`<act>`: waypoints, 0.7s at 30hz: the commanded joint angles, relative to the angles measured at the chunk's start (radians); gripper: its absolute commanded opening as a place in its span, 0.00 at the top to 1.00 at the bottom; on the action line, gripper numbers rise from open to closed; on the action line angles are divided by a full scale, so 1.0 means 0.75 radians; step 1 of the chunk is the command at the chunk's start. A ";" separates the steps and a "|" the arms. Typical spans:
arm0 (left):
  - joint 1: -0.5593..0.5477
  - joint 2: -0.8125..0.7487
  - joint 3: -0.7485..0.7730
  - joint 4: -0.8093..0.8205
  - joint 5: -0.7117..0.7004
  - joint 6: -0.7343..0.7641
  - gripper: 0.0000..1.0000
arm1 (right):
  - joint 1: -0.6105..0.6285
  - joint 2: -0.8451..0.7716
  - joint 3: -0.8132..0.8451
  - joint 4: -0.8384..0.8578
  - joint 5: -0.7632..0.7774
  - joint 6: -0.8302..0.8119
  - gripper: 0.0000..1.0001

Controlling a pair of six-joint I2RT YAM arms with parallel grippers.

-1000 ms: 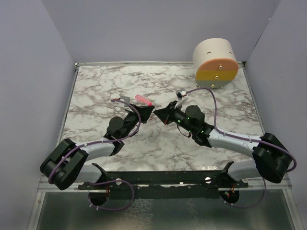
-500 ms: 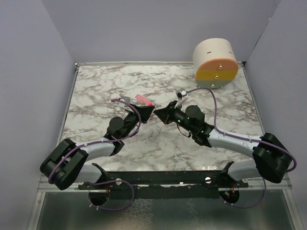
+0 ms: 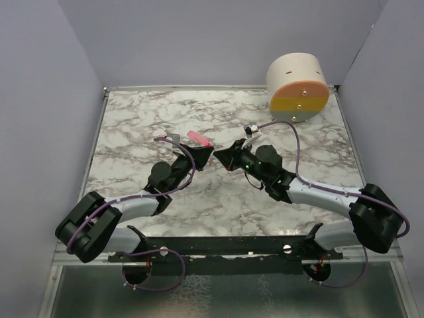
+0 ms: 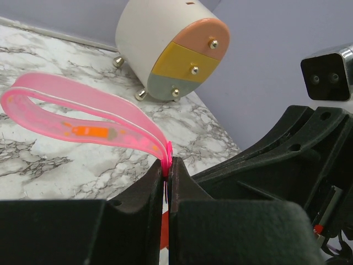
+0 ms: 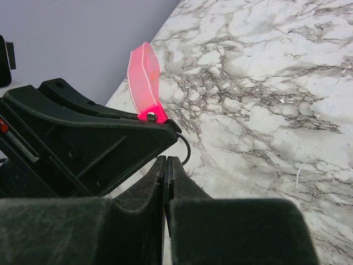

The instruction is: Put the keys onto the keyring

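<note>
My left gripper (image 3: 208,152) (image 4: 169,161) is shut on the base of the pink strap (image 4: 83,118), which loops up and away from its tips; the strap also shows in the top view (image 3: 197,138) and the right wrist view (image 5: 143,77). The thin dark keyring (image 5: 186,149) hangs below the strap's rivet, just beyond my right gripper (image 3: 220,157) (image 5: 165,159). The right gripper is shut with a thin flat edge between its fingers, apparently the key's blade. A small red patch (image 4: 164,234) shows in the gap of the left fingers. Both gripper tips almost touch above mid-table.
A cream drum-shaped box (image 3: 298,86) with peach, yellow and grey bands stands on small feet at the back right, and it also shows in the left wrist view (image 4: 171,52). Grey walls enclose the marble table (image 3: 132,126) on three sides.
The right gripper has edged very slightly towards the left gripper's tips. The left arm and the strap have stayed put.
</note>
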 commanded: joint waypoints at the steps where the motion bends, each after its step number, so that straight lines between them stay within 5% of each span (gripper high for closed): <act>1: -0.007 -0.029 0.015 0.063 0.003 0.016 1.00 | 0.005 -0.028 0.036 -0.015 0.049 -0.004 0.99; 21: -0.007 -0.067 -0.004 0.055 -0.009 0.031 1.00 | -0.006 -0.054 0.021 -0.040 0.058 -0.015 0.99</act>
